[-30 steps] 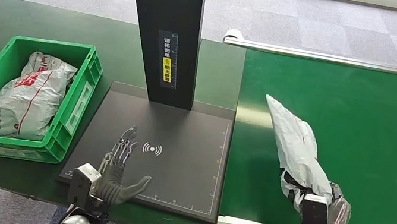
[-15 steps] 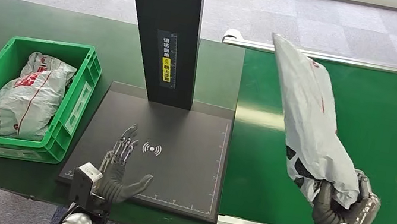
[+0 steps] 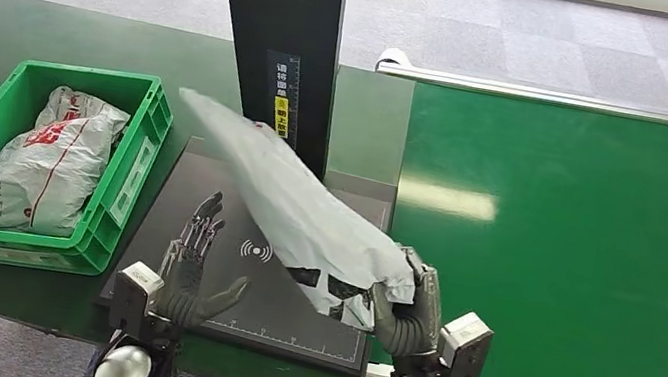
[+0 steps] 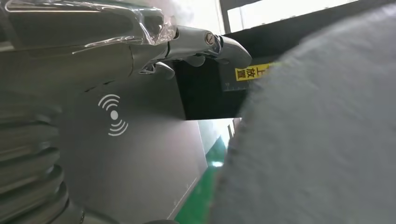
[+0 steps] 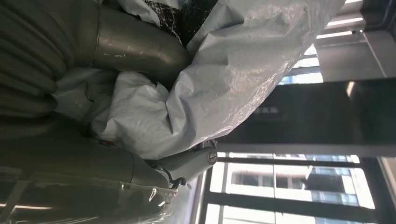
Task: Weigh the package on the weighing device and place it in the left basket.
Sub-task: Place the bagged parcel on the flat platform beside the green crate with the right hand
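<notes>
Right hand (image 3: 407, 307) swung package (image 3: 292, 204) from belt (image 3: 584, 248) over scale (image 3: 307, 331)

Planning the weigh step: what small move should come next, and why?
Probably lower the package flat onto the scale plate. The right robot hand grips its end, holding it slanted above the plate, with the left robot hand open beside it.

White wireless-wave sign (image 3: 256, 251) printed on the flat black square weighing platform (image 3: 206, 204), yellow label with black Chinese characters 上放置 (image 4: 250, 72) on the black upright column (image 3: 281, 49) rising behind the platform, red unreadable print on the grey plastic bag (image 3: 52, 154) left of the platform
</notes>
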